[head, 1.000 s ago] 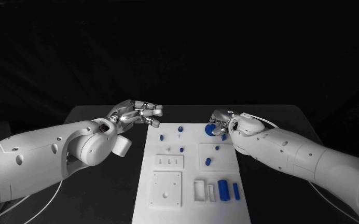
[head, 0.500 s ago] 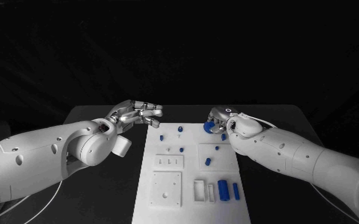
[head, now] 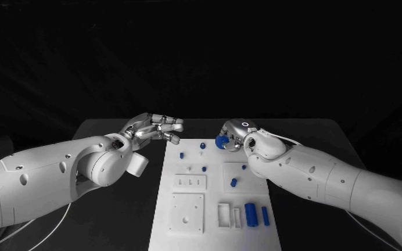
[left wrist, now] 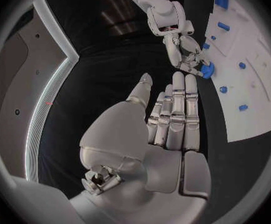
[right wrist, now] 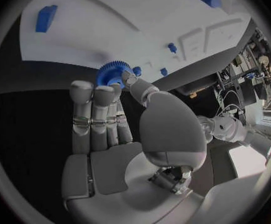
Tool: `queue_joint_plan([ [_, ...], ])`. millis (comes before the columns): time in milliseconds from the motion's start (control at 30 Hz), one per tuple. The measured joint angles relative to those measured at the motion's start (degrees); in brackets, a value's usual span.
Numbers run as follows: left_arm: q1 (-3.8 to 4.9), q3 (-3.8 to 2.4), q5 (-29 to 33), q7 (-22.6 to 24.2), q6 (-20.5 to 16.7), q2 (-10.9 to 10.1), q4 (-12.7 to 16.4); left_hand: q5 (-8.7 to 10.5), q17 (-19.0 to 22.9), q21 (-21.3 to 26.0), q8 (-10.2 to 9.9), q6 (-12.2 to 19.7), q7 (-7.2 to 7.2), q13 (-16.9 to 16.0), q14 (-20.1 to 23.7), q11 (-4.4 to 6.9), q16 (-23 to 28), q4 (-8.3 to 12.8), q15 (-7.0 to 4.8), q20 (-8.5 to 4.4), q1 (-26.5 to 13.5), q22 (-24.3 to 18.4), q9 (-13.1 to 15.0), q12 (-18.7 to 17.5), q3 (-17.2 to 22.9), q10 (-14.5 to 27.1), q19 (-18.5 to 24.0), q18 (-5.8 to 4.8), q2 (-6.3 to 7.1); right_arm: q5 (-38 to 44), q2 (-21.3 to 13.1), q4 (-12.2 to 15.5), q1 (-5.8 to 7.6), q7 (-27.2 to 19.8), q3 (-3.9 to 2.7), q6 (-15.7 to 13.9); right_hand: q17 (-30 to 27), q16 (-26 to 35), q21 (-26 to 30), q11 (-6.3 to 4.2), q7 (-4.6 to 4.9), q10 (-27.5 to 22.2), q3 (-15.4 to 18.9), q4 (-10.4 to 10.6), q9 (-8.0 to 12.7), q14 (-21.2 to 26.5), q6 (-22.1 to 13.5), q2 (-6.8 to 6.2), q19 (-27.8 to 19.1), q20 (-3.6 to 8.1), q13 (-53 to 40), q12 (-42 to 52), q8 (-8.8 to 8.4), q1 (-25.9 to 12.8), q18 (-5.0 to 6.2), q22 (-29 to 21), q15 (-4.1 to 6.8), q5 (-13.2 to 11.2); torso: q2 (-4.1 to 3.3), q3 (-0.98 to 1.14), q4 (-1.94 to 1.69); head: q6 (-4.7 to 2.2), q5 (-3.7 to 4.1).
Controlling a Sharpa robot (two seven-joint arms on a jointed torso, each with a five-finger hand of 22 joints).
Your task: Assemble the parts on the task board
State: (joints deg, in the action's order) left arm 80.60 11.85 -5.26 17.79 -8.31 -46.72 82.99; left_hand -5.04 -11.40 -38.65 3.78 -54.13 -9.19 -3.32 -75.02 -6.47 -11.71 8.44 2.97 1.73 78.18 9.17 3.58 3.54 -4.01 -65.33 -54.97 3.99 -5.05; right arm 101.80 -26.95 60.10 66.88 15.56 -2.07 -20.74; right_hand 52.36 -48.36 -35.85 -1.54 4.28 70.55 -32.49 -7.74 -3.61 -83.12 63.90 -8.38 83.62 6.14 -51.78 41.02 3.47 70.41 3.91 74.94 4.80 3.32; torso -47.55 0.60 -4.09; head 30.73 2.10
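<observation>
Above the task board (head: 214, 216) — right hand (head: 237, 136) fingers pinch a blue gear (head: 222, 142); left hand (head: 155, 128) fingers apart.

Far end of task board (head: 214, 228): right hand (head: 237, 136) sits over the right corner, pinching a blue gear (head: 221, 142) above the surface. Left hand (head: 155, 128) hovers off the board's far-left corner, fingers apart, nothing in them. Between the hands, upright blue pegs (head: 203, 145) stand in the way. Raised white blocks (head: 189, 182) and lying blue cylinders (head: 250, 212) occupy the near half. Black table (head: 100, 129) beside either long edge is open.
</observation>
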Motion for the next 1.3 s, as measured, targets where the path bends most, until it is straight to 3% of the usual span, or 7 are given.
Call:
queue_joint_plan([
  [300,0.00,0.00,0.0,0.0,0.0,0.1,0.1,0.00,0.0,0.0,0.0,0.0,0.00,0.0,0.0,0.00,0.0,0.0,0.00,0.00,0.0,0.0,0.0,0.0,0.0,0.0,0.0,0.00,0.00,0.9,3.0,1.7,-0.03,0.2,0.86,-0.5,0.1,0.0,0.0,0.00,-0.14,0.0,0.2,0.2,-0.1,0.0,0.3,-0.30,0.0,0.00,0.0,0.0,-0.01,0.3,0.00,0.0,0.00,0.0,-0.02,-0.08,-0.13,-0.18,-0.51],
  [400,0.00,0.00,0.0,0.0,0.0,0.2,0.1,0.00,0.0,0.0,0.0,0.0,0.00,0.0,0.0,0.00,0.0,0.0,0.00,0.00,0.0,-0.1,0.0,0.0,0.0,0.0,0.0,0.00,0.00,1.1,4.4,1.6,-0.03,0.3,0.97,-0.6,0.1,0.0,0.0,0.00,-0.34,0.0,-0.4,0.7,-1.2,0.0,4.3,0.28,0.0,0.00,0.0,0.0,0.52,0.8,0.00,0.0,0.00,0.0,-0.03,-0.14,-0.19,-0.23,-0.71],
  [600,0.00,0.00,0.0,0.0,0.0,0.6,0.1,0.00,0.0,0.0,0.0,0.0,0.00,0.0,0.0,0.00,0.0,0.0,0.00,0.00,0.0,-0.2,0.0,0.0,0.0,0.0,0.0,0.00,0.00,1.5,6.5,0.0,-0.17,0.3,1.20,-0.8,0.1,0.0,0.0,0.00,-0.14,0.0,-0.1,0.4,-0.3,0.0,4.3,0.31,0.0,0.00,0.0,0.0,0.34,0.9,0.00,0.0,0.00,0.0,-0.08,-0.25,-0.32,-0.32,-0.75],
  [800,0.01,0.00,0.0,-0.1,0.0,1.0,0.1,0.00,0.0,0.0,0.0,0.0,0.00,0.0,0.0,0.00,0.0,0.0,0.00,0.00,0.0,-0.2,0.0,0.0,0.0,0.0,0.0,0.00,0.00,1.7,8.3,-1.9,-1.25,0.4,1.61,-1.0,0.1,0.0,0.0,0.00,-0.14,0.0,-0.1,0.4,-0.3,0.0,4.3,0.31,0.0,0.00,0.0,0.0,0.34,0.9,0.00,0.0,0.00,0.0,-0.24,-0.38,-0.53,-0.30,-0.73],
  [1100,0.01,0.00,0.0,-0.1,0.0,1.0,0.0,0.00,0.0,0.0,0.0,0.0,0.00,0.0,0.0,0.00,0.0,0.0,0.00,0.00,0.0,-0.2,0.0,0.0,0.0,0.0,0.0,0.00,0.00,1.7,8.5,-2.1,-1.68,0.3,1.74,-1.2,0.0,0.0,0.0,0.01,0.05,0.0,0.1,0.2,-0.3,0.0,4.1,0.31,0.0,0.00,0.0,0.0,0.34,0.9,0.00,0.0,0.00,0.0,-0.35,-0.81,-0.93,-0.36,-0.31],
  [1300,0.00,0.00,0.0,-0.1,0.0,0.9,0.0,0.00,0.0,0.0,0.0,0.0,0.00,0.0,0.0,0.00,0.0,0.0,0.00,0.00,0.0,-0.1,0.0,0.0,0.0,0.0,0.0,0.00,0.00,1.7,7.0,-1.1,-1.73,0.3,1.75,-1.4,-0.2,0.4,0.0,0.01,0.09,0.0,0.1,0.2,-0.3,0.0,3.6,0.08,0.0,0.00,0.0,0.0,0.34,0.6,0.00,0.0,0.00,0.0,-0.37,-0.73,-0.90,-0.46,-0.55],
])
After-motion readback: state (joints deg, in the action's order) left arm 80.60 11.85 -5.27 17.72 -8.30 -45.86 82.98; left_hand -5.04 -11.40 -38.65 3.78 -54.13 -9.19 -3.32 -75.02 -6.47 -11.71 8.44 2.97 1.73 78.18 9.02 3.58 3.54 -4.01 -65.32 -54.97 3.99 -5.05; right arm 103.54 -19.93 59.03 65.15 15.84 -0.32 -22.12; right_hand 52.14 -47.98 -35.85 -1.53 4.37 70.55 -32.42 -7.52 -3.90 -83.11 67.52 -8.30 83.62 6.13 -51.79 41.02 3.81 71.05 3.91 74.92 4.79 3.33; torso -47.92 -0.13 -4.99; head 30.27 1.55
